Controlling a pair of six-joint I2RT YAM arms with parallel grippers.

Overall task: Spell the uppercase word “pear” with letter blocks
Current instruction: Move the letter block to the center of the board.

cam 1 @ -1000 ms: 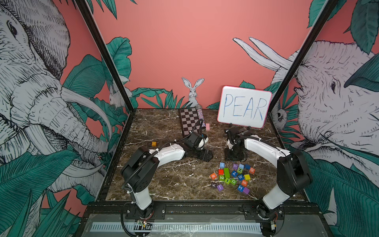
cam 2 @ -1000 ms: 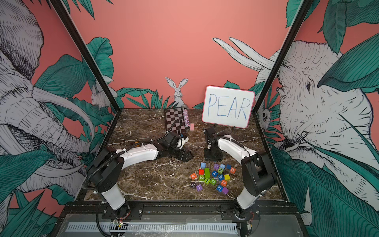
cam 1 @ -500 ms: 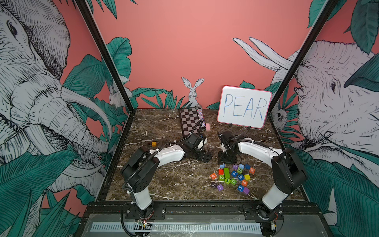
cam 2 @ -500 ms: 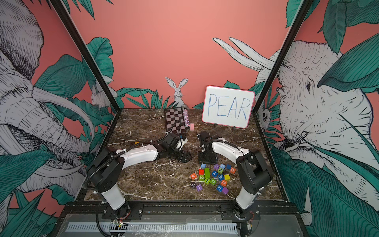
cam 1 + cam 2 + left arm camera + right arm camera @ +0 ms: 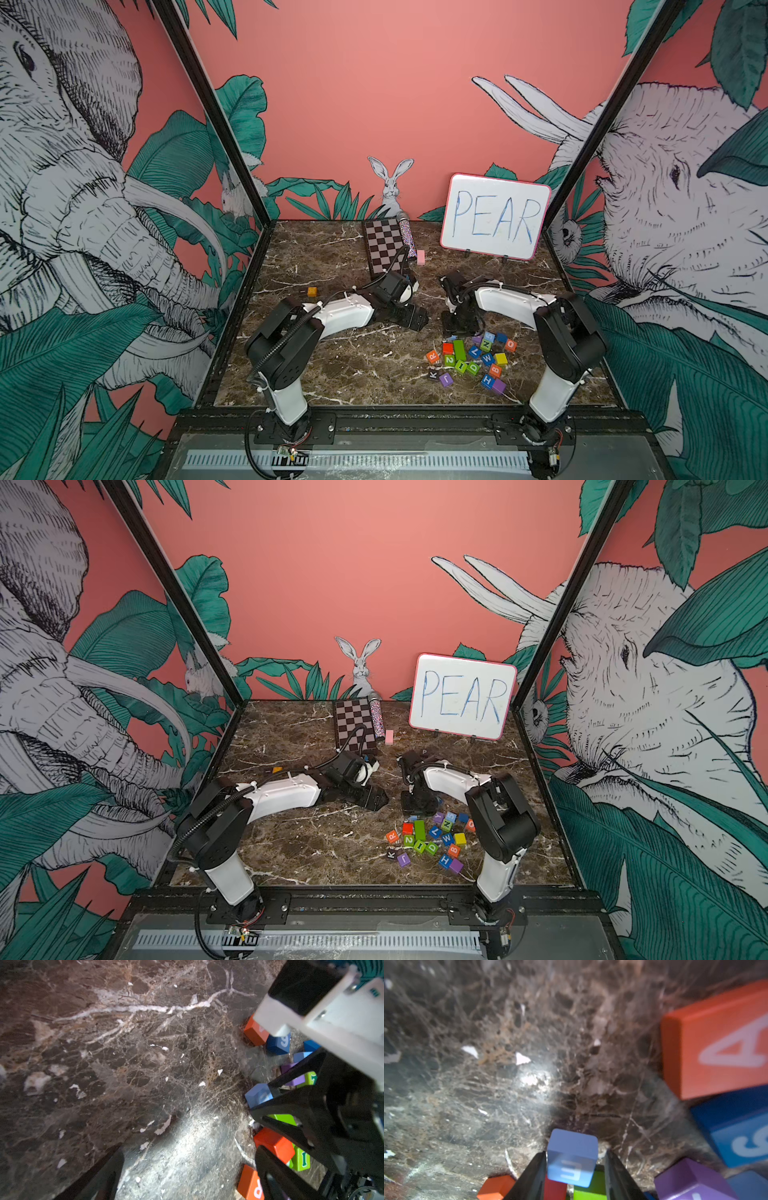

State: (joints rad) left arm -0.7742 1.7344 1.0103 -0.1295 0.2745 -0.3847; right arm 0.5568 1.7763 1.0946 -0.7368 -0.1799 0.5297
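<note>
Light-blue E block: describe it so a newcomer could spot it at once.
Find the heap of coloured cubes in front of the whiteboard. At its far edge the right gripper straddles the light-blue E block. Its pale blue and white E set it apart from the adjacent red cube and green cube.

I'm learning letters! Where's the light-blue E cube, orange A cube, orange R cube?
Light-blue E cube (image 5: 571,1168): right wrist view, lettered face.
Orange A cube (image 5: 720,1049): right wrist view, lettered face.
Orange R cube (image 5: 432,356): a top view, top face.

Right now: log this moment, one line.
right gripper: jaws astride light-blue E block, gap one side | left gripper: open, empty | orange A, orange R: in pile
</note>
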